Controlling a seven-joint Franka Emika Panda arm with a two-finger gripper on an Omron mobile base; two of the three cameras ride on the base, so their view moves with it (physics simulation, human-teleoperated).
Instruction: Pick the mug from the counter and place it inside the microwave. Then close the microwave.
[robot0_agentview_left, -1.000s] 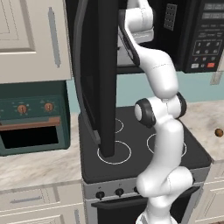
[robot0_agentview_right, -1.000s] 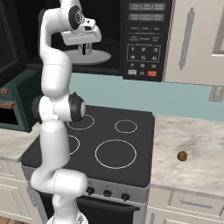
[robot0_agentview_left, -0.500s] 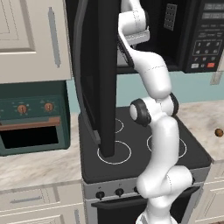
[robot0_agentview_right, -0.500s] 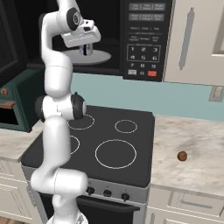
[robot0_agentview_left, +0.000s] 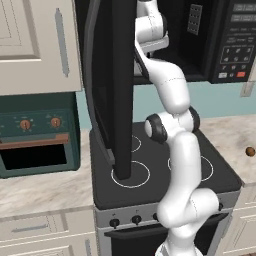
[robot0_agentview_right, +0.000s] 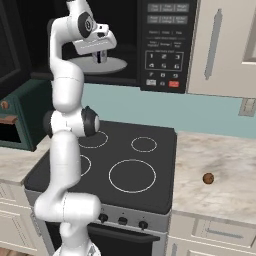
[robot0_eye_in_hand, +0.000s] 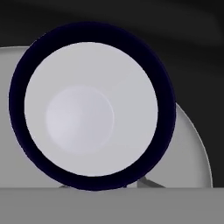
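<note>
Kitchen scene, rendered: cream cabinets, pale blue wall, black stovetop (robot0_agentview_right: 122, 165) flanked by beige stone counter (robot0_agentview_right: 220, 175).

Mug (robot0_eye_in_hand: 89, 111) seen from directly above in the hand view, white inside with a dark blue rim, looming large just below the gripper (robot0_agentview_right: 101, 57). Sitting over, and apparently on, the round grey plate (robot0_agentview_right: 112, 65) inside the microwave (robot0_agentview_right: 150, 45). Fingertips not visible in the hand view; from the right base view, hand poised straight over the mug, jaws clenched nearly tight, most likely pinching the mug's rim, though the contact itself cannot be made out.

Compared with a second ago: arm pushed slightly deeper into the microwave cavity, elbow shifted, hand at much the same height over the plate. Read as the placing step close to done; release and withdrawal yet to come.

Further out from the hand: microwave door (robot0_agentview_left: 112, 90) swung wide open, standing to the arm's left, long and dark, hanging over the stovetop. Keypad with red button to the hand's right. Well below and to the right, small brown ball (robot0_agentview_right: 208, 178) on the counter. Teal oven (robot0_agentview_left: 35, 135) far to the left.

Closing the door remains to be done.
</note>
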